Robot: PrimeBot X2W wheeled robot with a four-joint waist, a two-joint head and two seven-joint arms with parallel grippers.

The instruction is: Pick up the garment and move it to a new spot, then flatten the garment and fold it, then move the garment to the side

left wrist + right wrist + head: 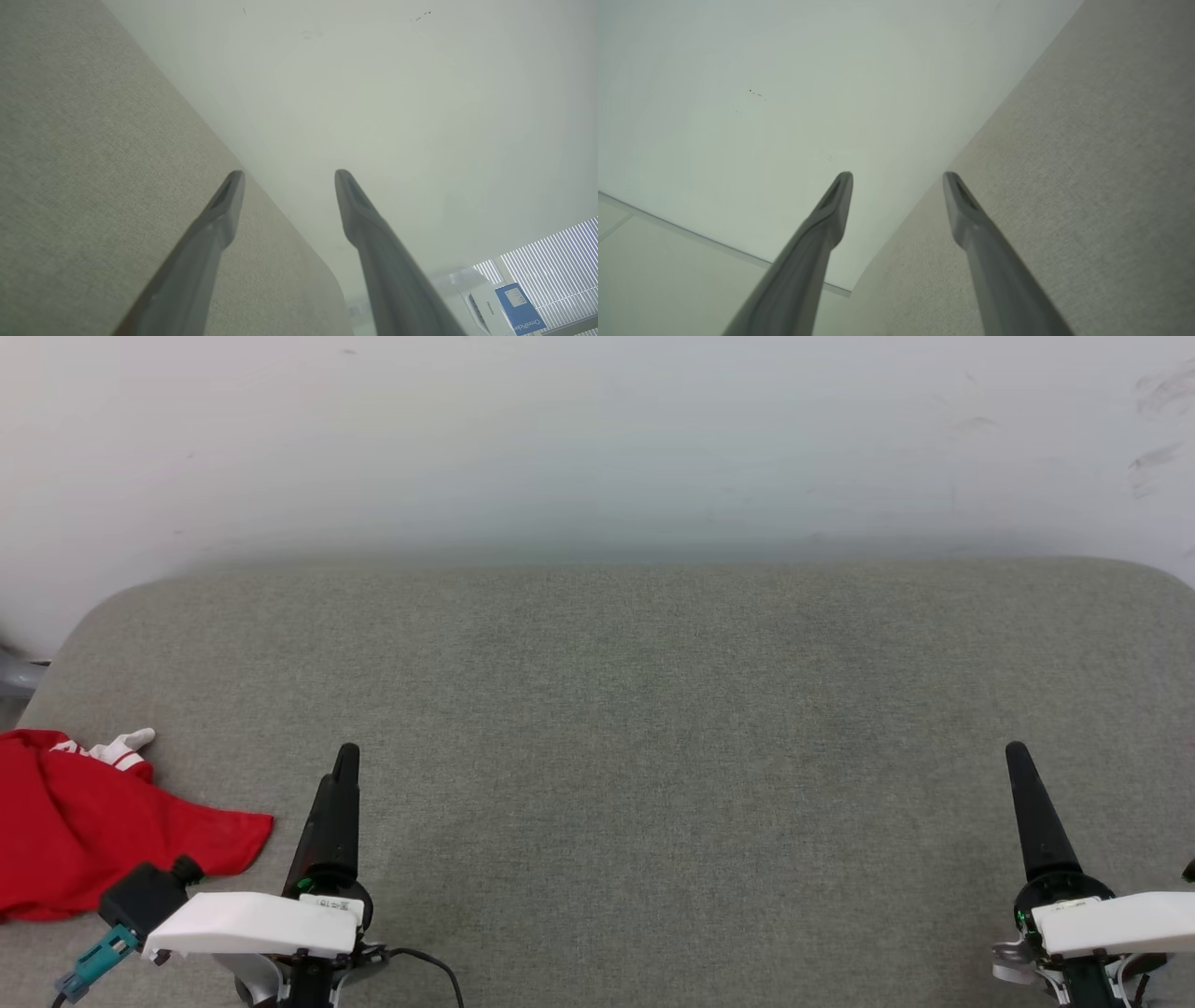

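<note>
Fingers (219, 219) of the left gripper (288, 176) and right gripper (897, 176) stand fully spread, holding nothing. I count one garment (84, 831), crumpled on the bench (653, 709), just left of the left gripper. I judge it light, limp, non-fragile; pinch the loose red corner nearest that gripper. Grippers counted: two.

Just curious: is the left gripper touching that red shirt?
Apart. The head view shows a strip of grey surface between the left gripper and the red shirt.
</note>
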